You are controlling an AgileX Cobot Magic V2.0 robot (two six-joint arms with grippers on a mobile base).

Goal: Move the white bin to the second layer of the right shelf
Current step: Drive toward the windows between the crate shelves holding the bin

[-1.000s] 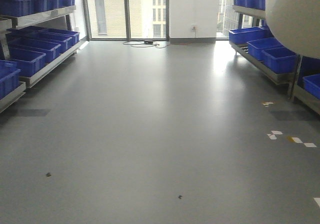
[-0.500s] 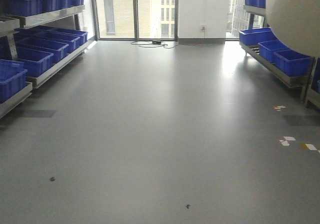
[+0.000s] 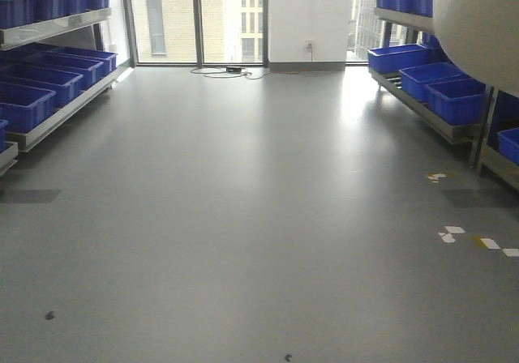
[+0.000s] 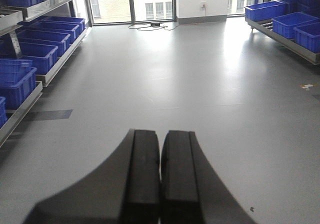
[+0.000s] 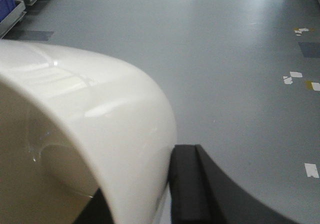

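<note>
The white bin fills the top right corner of the front view, held up off the floor. In the right wrist view its glossy cream wall takes up the left half. My right gripper is shut on the bin's wall, with one black finger outside and the other inside. My left gripper is shut with nothing in it, its pads touching above the floor. The right shelf runs along the right wall. Its low level and the second layer above both carry blue crates.
Blue crates line the right shelf, and more sit on the steel racks at the left. Grey floor lies between them. Tape marks are stuck to the floor at right, and cables lie by the far windows.
The front view has swung, first left and then back right. The left racks now sit further toward the edge, and the tape marks are lower. The bin stays in the top right corner.
</note>
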